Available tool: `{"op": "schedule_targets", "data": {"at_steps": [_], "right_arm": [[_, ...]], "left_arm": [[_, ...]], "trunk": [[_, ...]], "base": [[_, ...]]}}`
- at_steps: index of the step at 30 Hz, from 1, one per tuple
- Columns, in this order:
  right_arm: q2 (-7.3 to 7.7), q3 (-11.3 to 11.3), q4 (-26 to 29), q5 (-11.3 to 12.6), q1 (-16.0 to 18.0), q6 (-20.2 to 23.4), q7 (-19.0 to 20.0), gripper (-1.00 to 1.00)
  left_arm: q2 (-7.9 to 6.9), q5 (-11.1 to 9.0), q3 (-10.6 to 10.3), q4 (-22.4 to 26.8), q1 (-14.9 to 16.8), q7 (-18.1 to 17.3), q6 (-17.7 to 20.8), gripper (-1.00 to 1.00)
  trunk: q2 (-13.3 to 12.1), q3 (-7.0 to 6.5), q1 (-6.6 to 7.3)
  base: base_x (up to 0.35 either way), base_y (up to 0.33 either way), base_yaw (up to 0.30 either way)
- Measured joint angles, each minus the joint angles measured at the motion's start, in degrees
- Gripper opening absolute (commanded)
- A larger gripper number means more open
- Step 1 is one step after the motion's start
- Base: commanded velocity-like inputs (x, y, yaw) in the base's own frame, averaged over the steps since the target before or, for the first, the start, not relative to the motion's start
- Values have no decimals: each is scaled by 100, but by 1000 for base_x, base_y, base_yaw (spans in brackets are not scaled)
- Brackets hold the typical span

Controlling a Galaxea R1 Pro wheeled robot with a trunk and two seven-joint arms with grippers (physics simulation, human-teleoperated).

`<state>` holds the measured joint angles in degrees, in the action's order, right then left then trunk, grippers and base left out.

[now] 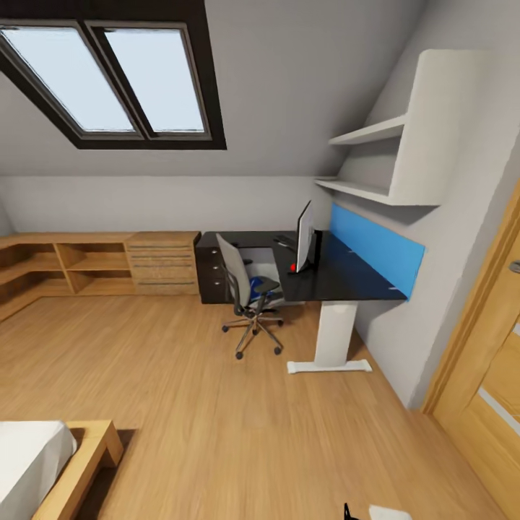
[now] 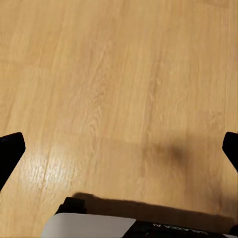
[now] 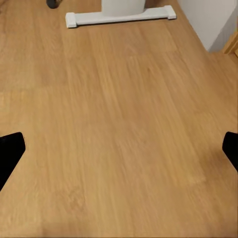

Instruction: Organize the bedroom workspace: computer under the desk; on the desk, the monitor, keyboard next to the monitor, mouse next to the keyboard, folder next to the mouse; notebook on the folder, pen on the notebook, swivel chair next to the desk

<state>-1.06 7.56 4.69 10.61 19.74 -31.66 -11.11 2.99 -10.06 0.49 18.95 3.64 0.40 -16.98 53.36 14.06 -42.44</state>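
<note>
Black and glossy, the desk (image 1: 339,278) stands against the far right wall of the bedroom, its long arm running along a blue wall panel (image 1: 375,249) and its shorter arm reaching left toward black drawers (image 1: 209,274). A white pedestal leg (image 1: 334,336) with a flat foot carries the near end; that foot also shows in the right wrist view (image 3: 121,16). The monitor (image 1: 305,237) stands upright on the desk, seen nearly edge-on, its wide face turned toward the swivel chair (image 1: 245,292), with a small red light at its lower corner. A dark slim shape beyond it on the desktop may be the keyboard, but it is too small to tell. The swivel chair sits just in front of the desk's inner corner, grey back toward the camera, chrome star base on the floor. On its seat lies the folder (image 1: 258,290), a patch of bright blue, partly hidden by the backrest.

Light wood floor (image 1: 217,419) fills the room. Low oak shelving (image 1: 87,267) lines the left wall under sloped grey walls and a skylight (image 1: 108,72). White wall shelves (image 1: 375,162) hang above the desk, an oak door (image 1: 491,361) stands at the right, and a bed corner (image 1: 43,462) shows near left.

The left gripper (image 2: 119,151) and the right gripper (image 3: 119,151) both hang over bare floor with their dark fingertips spread wide, holding nothing.
</note>
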Motion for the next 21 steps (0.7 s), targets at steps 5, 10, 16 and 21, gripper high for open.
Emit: {"op": "schedule_targets", "data": {"at_steps": [5, 10, 16, 21], "right_arm": [[-6, 16, -1, -1, 0, 0, 0, 100], [-5, -1, 0, -6, -1, -39, 0, 100], [-1, -10, -7, -12, -1, -51, 0, 100], [1, -8, -8, -18, -1, -52, 0, 100]], "left_arm": [[5, 6, 4, 5, 0, 0, -6, 100], [3, 5, 4, 3, 1, 0, -8, 100], [7, 13, 0, 6, 1, 0, -13, 100], [7, 12, -4, 7, 1, 0, -9, 100]], "trunk": [[0, 28, 0], [0, 39, 0], [0, 40, 0], [0, 40, 0]], "base": [[329, 3, 181], [330, 58, 27], [330, 82, 4], [330, 101, 0]]}}
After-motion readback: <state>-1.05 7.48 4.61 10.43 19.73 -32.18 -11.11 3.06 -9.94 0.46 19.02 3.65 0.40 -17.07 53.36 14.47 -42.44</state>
